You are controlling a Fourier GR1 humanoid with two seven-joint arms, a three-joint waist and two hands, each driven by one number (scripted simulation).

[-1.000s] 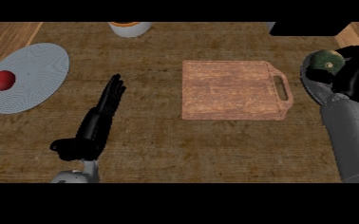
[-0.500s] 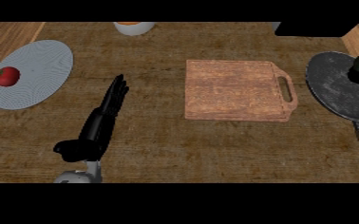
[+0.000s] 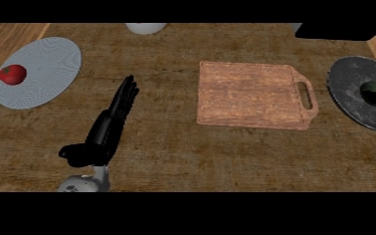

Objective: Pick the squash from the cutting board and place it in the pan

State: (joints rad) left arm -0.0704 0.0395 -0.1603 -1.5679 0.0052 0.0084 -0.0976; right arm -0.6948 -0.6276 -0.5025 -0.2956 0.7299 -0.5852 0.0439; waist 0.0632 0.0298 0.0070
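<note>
One left hand in view | fingers straight, holding nothing | squash lies in pan

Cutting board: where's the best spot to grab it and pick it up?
Probably the handle at the right end of the cutting board, coming in from the right. The board lies flat on the counter, and the handle has a slot to hook into.

A brown wooden tabletop fills the view; at its left edge lies a pale grey plate; a small red fruit rests on the plate's left part; a white vessel sits at the far edge, cut off; a black block occupies the far right corner.
</note>
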